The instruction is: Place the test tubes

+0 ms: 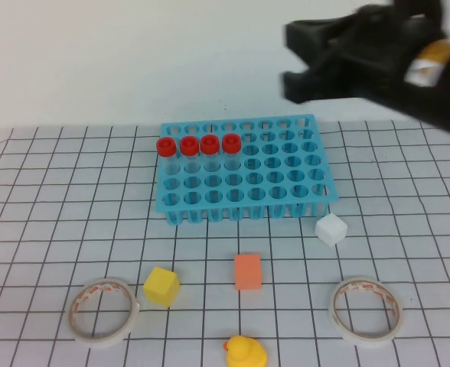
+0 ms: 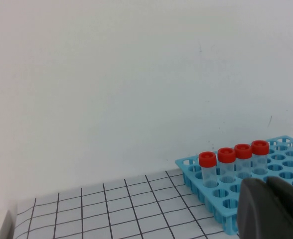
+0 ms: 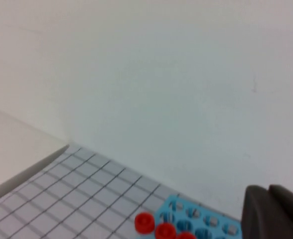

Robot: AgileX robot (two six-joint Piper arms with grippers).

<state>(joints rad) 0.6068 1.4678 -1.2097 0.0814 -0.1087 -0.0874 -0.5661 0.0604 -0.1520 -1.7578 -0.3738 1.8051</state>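
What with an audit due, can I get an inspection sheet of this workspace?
Surface: white gridded mat, flat.
Job's things: blue rack; four red-capped tubes upright in one row near its far-left corner.
Clutter: yellow cube, orange block, white cube, left tape roll, right tape roll, duck, all in front of the rack.
Tools: left tool out of the high view, shut; right tool raised above the rack's far right, shut.
Cables: nothing seen.
Surroundings: plain white wall.
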